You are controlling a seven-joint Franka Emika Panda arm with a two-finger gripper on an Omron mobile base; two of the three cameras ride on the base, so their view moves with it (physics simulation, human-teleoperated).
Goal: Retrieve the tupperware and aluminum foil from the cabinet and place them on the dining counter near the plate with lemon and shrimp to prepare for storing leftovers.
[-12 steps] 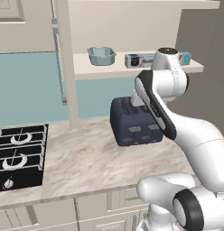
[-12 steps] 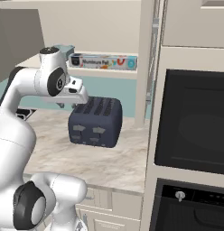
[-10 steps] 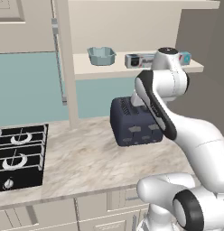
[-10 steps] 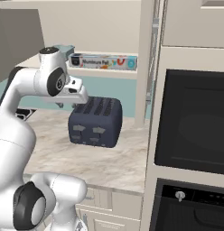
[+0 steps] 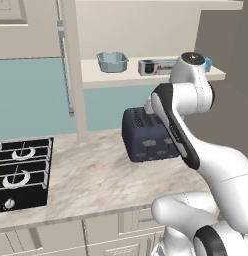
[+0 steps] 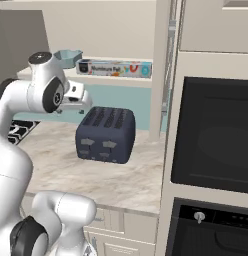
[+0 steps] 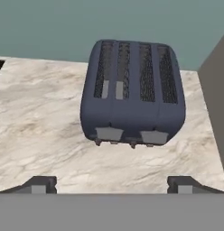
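Hovering above the navy toaster (image 7: 132,92), the gripper (image 7: 112,184) is spread fully wide and holds nothing. Tupperware (image 5: 112,61) and aluminum foil (image 6: 114,67) rest on the cabinet (image 5: 146,79) shelf above. The shelf edge could be struck if the arm is raised carelessly.

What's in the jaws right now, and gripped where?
Nothing. The gripper is open and empty above the toaster. The tupperware and aluminum foil sit on the cabinet shelf.
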